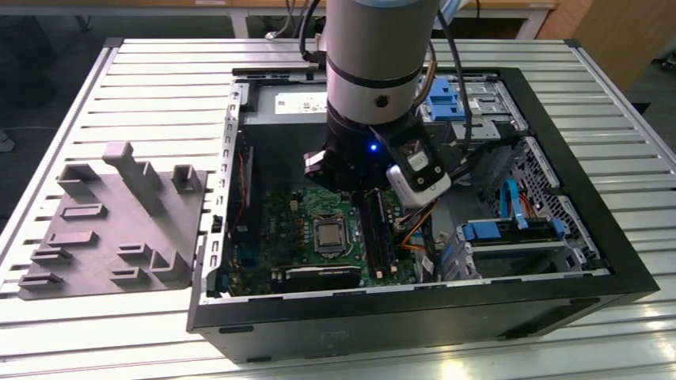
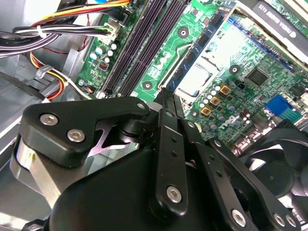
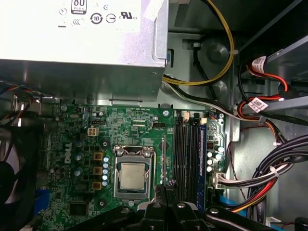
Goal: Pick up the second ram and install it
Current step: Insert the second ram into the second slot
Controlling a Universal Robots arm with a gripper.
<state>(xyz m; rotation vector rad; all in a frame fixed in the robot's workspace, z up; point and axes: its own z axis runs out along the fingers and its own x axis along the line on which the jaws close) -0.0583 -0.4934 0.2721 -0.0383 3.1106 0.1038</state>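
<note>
My gripper (image 3: 163,188) is shut on the second ram (image 3: 163,159), a thin dark stick seen edge-on in the first wrist view. In the second wrist view the ram (image 2: 204,43) reaches out from the fingertips (image 2: 166,103) and shows its row of black chips. It hangs above the green motherboard (image 3: 77,144), parallel to the long black ram sockets (image 3: 187,154). It appears between those sockets and the processor socket (image 3: 132,175). In the exterior view the arm's wrist (image 1: 370,150) stands over the open computer case (image 1: 423,309), above the sockets (image 1: 378,229).
A power supply box (image 3: 82,43) sits past the board's end. Cable bundles (image 3: 269,168) run beside the sockets, and a black fan (image 2: 284,159) is close to the gripper. Blue drive bays (image 1: 507,229) fill the case's right in the exterior view. A grey fixture tray (image 1: 116,222) lies left of the case.
</note>
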